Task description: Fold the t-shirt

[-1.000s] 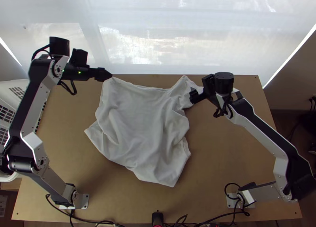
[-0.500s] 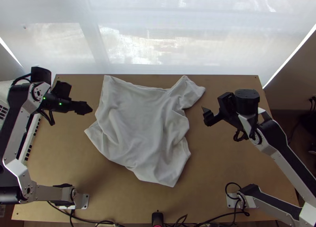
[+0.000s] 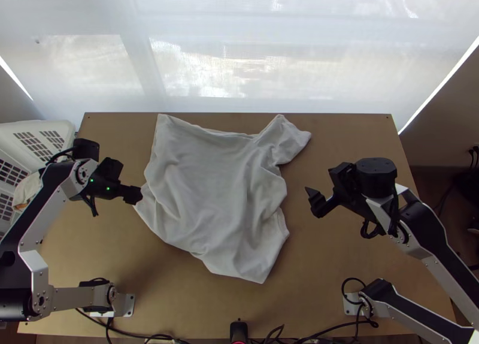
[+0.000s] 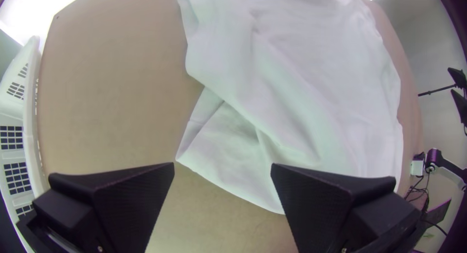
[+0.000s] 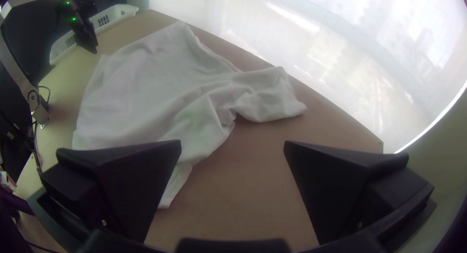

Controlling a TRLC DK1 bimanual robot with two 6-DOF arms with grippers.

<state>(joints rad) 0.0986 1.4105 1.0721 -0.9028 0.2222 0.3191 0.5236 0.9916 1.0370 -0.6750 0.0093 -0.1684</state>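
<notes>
White cotton-like t-shirt (image 3: 215,188): lies loosely spread, wrinkled, on the light wooden table (image 3: 335,254).
Left black two-fingered gripper (image 3: 136,195): hangs with fingers wide apart at the t-shirt's left edge.
Right black two-fingered gripper (image 3: 312,202): hangs open, right of the t-shirt.
White plastic basket (image 3: 66,127): stands left of the table.

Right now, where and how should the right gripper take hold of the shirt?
Probably by the end of the sleeve at the far right in the top view, coming in from the right arm's side. There the sleeve juts out from the shirt's body to a free end, and the open right gripper is already on that side.
</notes>
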